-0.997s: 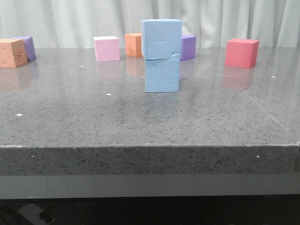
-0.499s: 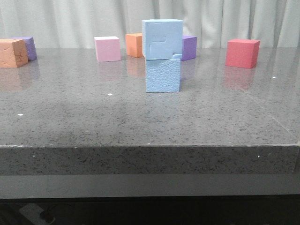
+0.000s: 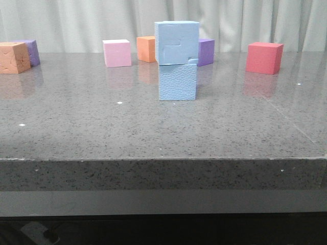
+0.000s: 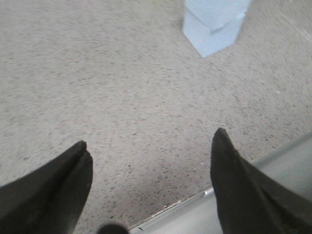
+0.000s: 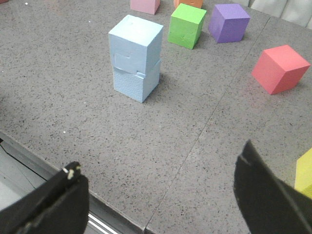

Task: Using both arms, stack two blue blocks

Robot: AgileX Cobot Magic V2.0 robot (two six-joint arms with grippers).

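One pale blue block (image 3: 177, 42) stands on top of the other blue block (image 3: 177, 82) at the middle of the grey table; the upper one sits a little to the left of square. The stack also shows in the right wrist view (image 5: 136, 57) and, blurred, in the left wrist view (image 4: 213, 22). Neither gripper shows in the front view. My left gripper (image 4: 148, 151) is open and empty over the table's front edge, far from the stack. My right gripper (image 5: 158, 168) is open and empty, also near the front edge.
At the back stand a pink cube (image 3: 116, 53), an orange cube (image 3: 145, 49), a purple cube (image 3: 205, 51) and a red cube (image 3: 264, 57). At far left are an orange cube (image 3: 13, 57) and a purple one (image 3: 30, 51). A green cube (image 5: 187, 25) and a yellow cube (image 5: 305, 174) show in the right wrist view.
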